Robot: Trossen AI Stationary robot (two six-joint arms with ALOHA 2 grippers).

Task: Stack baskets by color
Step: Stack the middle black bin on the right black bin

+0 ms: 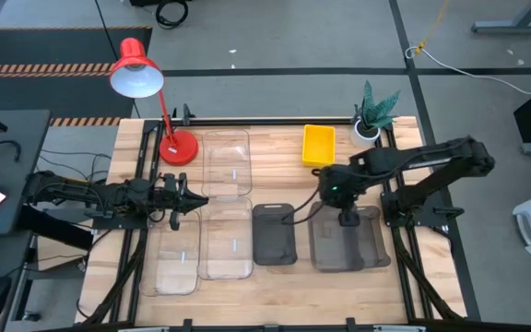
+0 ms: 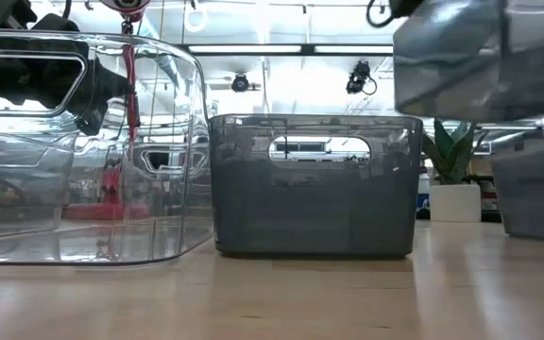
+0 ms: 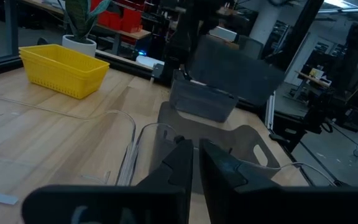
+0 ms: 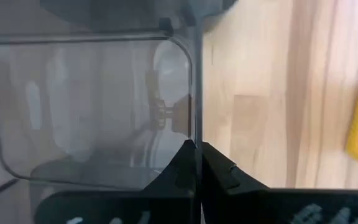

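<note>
My right gripper is shut on a dark grey basket and holds it up in the air over the table's right part. Under it, a second grey basket rests on its base. A third grey basket stands in the middle. A yellow basket sits at the far edge. Three clear baskets stand left of centre. My left gripper waits level at the left, shut, beside the clear baskets. My right gripper pinches the rim of one side wall of the grey basket, one finger inside the basket and one outside. The fingers come from above, pointing steeply down. The basket hangs below them with its opening up, slightly tilted and clear of the table.
A red desk lamp stands at the far left and a small potted plant at the far right corner. Bare wood lies along the near edge and between the yellow basket and the far clear basket.
</note>
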